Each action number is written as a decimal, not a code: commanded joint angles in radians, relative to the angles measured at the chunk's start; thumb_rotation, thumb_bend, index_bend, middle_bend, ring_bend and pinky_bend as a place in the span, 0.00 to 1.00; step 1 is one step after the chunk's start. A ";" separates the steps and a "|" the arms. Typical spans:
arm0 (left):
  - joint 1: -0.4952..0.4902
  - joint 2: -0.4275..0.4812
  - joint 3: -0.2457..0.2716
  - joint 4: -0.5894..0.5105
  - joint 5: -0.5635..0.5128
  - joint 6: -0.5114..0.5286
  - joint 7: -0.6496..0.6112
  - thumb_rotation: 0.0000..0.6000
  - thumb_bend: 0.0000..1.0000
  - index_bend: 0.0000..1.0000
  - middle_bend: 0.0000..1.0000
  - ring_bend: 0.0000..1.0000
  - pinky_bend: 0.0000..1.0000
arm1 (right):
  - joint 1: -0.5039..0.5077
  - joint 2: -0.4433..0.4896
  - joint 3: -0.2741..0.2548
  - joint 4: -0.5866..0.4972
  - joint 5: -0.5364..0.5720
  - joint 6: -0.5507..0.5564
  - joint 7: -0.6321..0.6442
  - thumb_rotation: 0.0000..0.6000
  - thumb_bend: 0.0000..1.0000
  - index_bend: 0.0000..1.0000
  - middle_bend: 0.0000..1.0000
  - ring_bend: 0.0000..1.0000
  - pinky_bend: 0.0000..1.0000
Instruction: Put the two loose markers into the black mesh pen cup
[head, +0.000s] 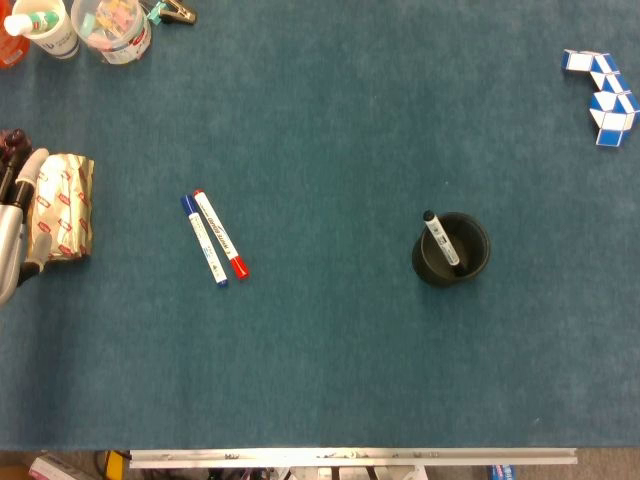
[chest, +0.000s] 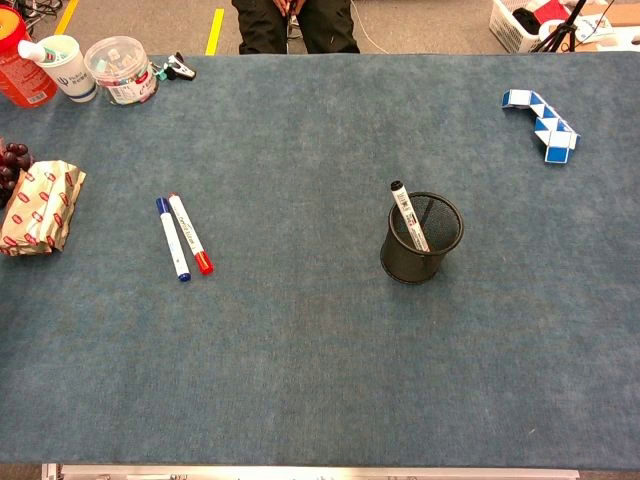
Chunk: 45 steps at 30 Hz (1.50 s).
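At the far left of the head view, the robot's left hand (head: 20, 225) waits at the table's edge, its fingers (head: 33, 170) standing apart and pointing up the table beside a foil-wrapped packet (head: 62, 207); only part of the hand shows, and nothing is seen in it. Dark grapes (chest: 12, 160) sit just beyond the fingertips, touching the packet.

Well to the right of those fingers, the two loose markers lie side by side and nearly touching on the blue felt: the blue-capped marker (head: 204, 241) on the side nearer the hand, the red-capped marker (head: 221, 235) just past it. Both lie flat and parallel, which probably leaves either one free for a pinch from above.

Farther right again, well apart from the pair, the black mesh pen cup (chest: 422, 238) stands upright with a black-capped marker (chest: 408, 215) already leaning inside, its top resting against the rim. The mouth looks open enough for two more.

A blue-and-white folding puzzle (chest: 541, 119) rests at the far right. The right hand appears in neither view. Neither marker has yet been lifted.
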<state>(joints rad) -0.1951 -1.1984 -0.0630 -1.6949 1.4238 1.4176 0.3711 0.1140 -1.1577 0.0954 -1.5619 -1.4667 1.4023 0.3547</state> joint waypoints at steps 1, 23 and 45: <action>-0.001 0.000 0.001 -0.001 0.005 0.002 0.001 1.00 0.30 0.09 0.12 0.09 0.00 | 0.007 -0.009 -0.001 0.001 -0.008 -0.004 0.005 1.00 0.22 0.30 0.30 0.15 0.12; 0.030 0.049 0.008 -0.038 0.020 0.044 -0.021 1.00 0.30 0.09 0.11 0.10 0.00 | 0.209 -0.173 -0.062 0.045 -0.043 -0.354 0.120 1.00 0.00 0.25 0.19 0.06 0.00; 0.044 0.093 0.014 -0.075 0.025 0.043 -0.043 1.00 0.30 0.09 0.10 0.10 0.00 | 0.325 -0.366 -0.057 0.163 -0.017 -0.467 0.188 1.00 0.00 0.25 0.19 0.05 0.00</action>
<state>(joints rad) -0.1511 -1.1063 -0.0495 -1.7689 1.4479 1.4614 0.3284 0.4350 -1.5190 0.0394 -1.4020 -1.4855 0.9393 0.5425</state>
